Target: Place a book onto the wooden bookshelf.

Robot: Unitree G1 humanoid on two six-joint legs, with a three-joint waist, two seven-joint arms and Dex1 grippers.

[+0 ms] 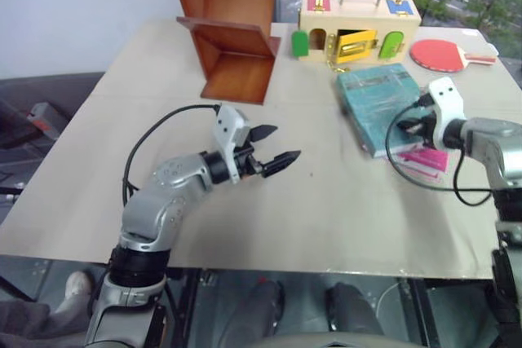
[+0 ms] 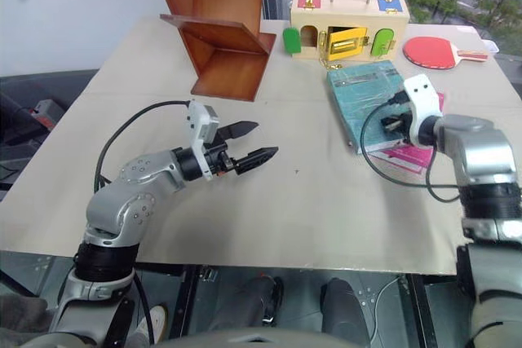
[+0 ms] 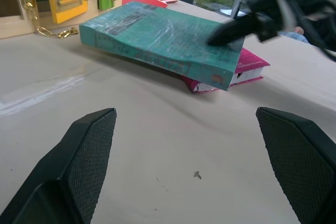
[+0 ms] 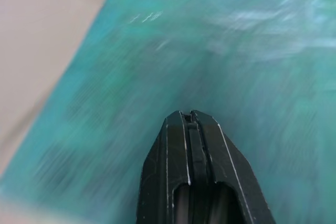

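The teal-green book (image 1: 373, 102) lies flat at the table's right, its near end resting on a smaller pink book (image 1: 430, 160). My right gripper (image 1: 402, 126) is shut with nothing in it; its tip (image 4: 189, 115) sits low over the teal cover (image 4: 157, 51), and I cannot tell whether it touches. The left gripper (image 1: 286, 143) hovers open and empty over mid-table, level and aimed toward the book (image 3: 157, 38). Beyond it, at the table's far left, the reddish-brown wooden bookshelf (image 1: 234, 34) stands with its angled compartments open toward me.
A pale wooden box (image 1: 359, 24) with coloured doors and a brass chain stands behind the book. A red table-tennis paddle (image 1: 443, 55) lies at the far right. Bare tabletop (image 1: 326, 201) stretches between my two arms to the near edge.
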